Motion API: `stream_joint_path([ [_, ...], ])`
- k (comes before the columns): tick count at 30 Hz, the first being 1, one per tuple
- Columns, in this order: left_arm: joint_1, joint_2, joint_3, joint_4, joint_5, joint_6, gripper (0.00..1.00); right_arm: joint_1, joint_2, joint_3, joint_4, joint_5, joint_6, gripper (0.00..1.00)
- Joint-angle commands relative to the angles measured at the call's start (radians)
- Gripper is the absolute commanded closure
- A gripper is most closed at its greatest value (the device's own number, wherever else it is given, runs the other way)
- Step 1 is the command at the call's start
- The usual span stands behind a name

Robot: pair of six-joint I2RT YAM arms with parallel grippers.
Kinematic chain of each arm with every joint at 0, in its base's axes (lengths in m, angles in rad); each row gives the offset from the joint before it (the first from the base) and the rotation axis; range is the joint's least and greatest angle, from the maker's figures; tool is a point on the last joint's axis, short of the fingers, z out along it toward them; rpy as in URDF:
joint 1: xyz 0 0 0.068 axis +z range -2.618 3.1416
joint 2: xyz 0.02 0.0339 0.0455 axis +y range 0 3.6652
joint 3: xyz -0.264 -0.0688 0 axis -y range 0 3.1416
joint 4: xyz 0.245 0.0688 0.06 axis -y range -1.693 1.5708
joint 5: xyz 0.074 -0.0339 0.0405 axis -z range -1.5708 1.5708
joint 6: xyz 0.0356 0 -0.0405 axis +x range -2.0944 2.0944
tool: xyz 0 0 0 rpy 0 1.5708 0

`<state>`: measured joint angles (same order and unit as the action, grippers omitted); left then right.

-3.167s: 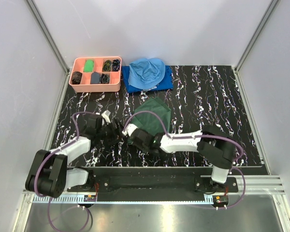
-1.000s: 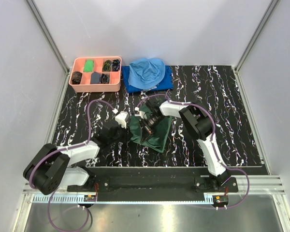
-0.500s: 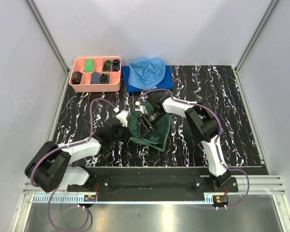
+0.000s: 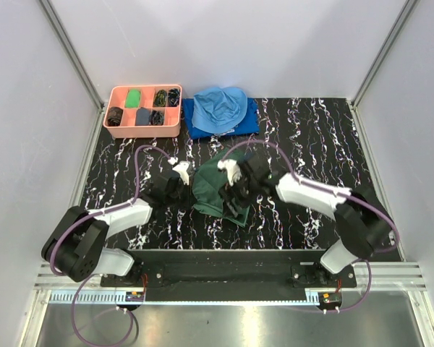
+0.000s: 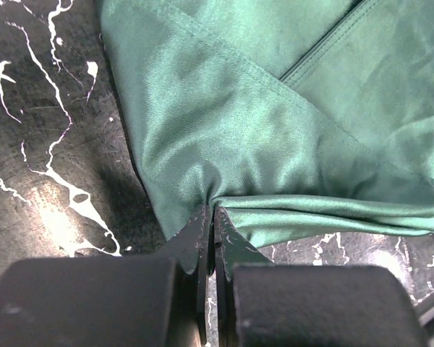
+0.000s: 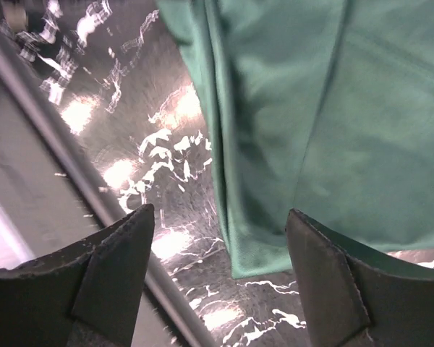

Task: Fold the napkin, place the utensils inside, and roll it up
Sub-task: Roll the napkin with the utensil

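Since a second ago the right hand (image 6: 218,217) has let go of the napkin (image 4: 215,189) and risen a little above it, while the left hand (image 5: 211,220) has closed. The right hand's fingers now stand wide apart above the napkin's folded edge, holding nothing. The left hand's fingers are pressed together on a pinch of the cloth's left edge, which puckers at the grip. The dark green napkin lies folded mid-tabletop (image 4: 311,137), between the two hands. A pink tray (image 4: 143,133) and blue cloths (image 4: 220,108) sit at the far side.
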<state>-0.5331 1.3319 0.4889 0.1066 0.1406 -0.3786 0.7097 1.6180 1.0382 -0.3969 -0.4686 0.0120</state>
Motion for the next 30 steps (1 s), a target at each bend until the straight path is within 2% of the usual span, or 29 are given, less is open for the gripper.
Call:
stream_joint_path([
  [1,0.025,0.023,0.046,-0.022,0.077,-0.043,1.00,0.140,-0.119,-0.113,0.219,0.380,-0.007,0.18],
  [4,0.048,0.026,0.053,-0.034,0.103,-0.062,1.00,0.204,-0.133,-0.150,0.263,0.514,-0.036,0.17],
  [7,0.070,0.027,0.054,-0.041,0.129,-0.075,1.00,0.247,-0.112,-0.152,0.283,0.559,-0.075,0.17],
  [12,0.081,0.032,0.065,-0.048,0.146,-0.082,1.00,0.283,-0.060,-0.135,0.285,0.582,-0.138,0.17],
  [21,0.090,0.052,0.074,-0.054,0.152,-0.085,1.00,0.339,-0.006,-0.136,0.248,0.594,-0.145,0.22],
  [24,0.091,0.056,0.079,-0.062,0.154,-0.086,1.00,0.361,0.006,-0.138,0.233,0.614,-0.141,0.28],
  [30,0.101,0.056,0.082,-0.062,0.159,-0.089,1.00,0.379,0.081,-0.093,0.201,0.691,-0.130,0.50],
])
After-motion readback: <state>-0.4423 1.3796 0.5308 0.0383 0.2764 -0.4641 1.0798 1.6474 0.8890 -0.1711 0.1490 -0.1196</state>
